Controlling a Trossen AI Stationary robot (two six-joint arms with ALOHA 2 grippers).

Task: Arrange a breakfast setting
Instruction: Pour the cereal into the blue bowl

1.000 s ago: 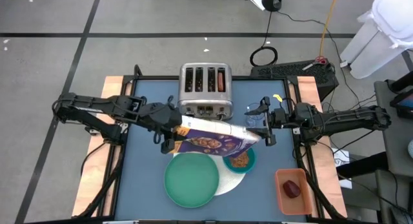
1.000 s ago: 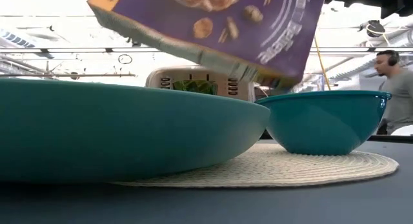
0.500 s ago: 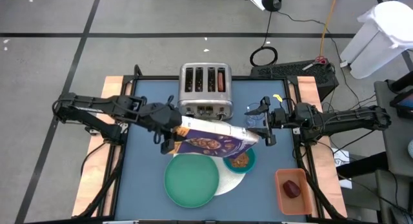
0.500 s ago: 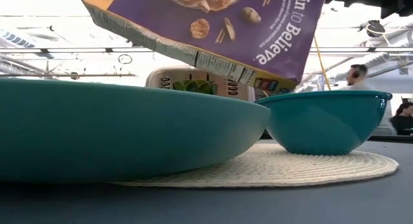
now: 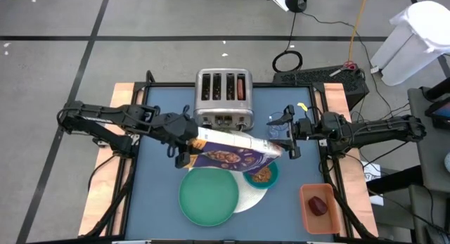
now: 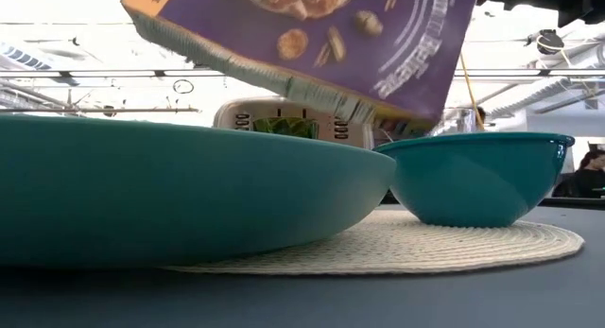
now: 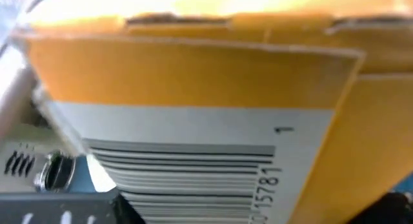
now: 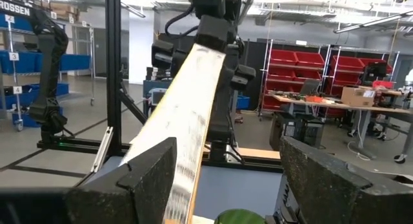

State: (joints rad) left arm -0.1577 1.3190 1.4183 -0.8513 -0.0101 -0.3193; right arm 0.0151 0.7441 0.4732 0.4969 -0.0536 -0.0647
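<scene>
My left gripper (image 5: 188, 147) is shut on the left end of a purple cereal box (image 5: 235, 152), held in the air and slanting over the teal bowl (image 5: 262, 175), which has brown cereal in it. My right gripper (image 5: 285, 140) is open at the box's right end; in its wrist view the box (image 8: 187, 121) stands edge-on between its fingers. The green plate (image 5: 208, 195) and the bowl rest on the white woven disc (image 5: 254, 196). A dark red fruit (image 5: 318, 205) lies in a salmon tray. Cup and spoon are out of view. My left gripper holds the box's barcode end (image 7: 193, 153), coming slanting down from the table's left; the box fills the wrist view and hides the fingers. The box is lifted clear, its long side across the table. My right gripper: whether a finger (image 8: 139, 179) touches the box's edge, I cannot tell.
The silver four-slot toaster (image 5: 223, 96) stands at the far middle, just behind the box. The salmon tray (image 5: 309, 195) sits at the near right corner. In the low view the plate (image 6: 189, 186) and bowl (image 6: 473, 177) stand in front of the toaster (image 6: 284, 120).
The box has rocked a little in the air above the bowl, seen in the low view, while both grippers have stayed about where they were. A person in the room behind has walked almost out of sight.
</scene>
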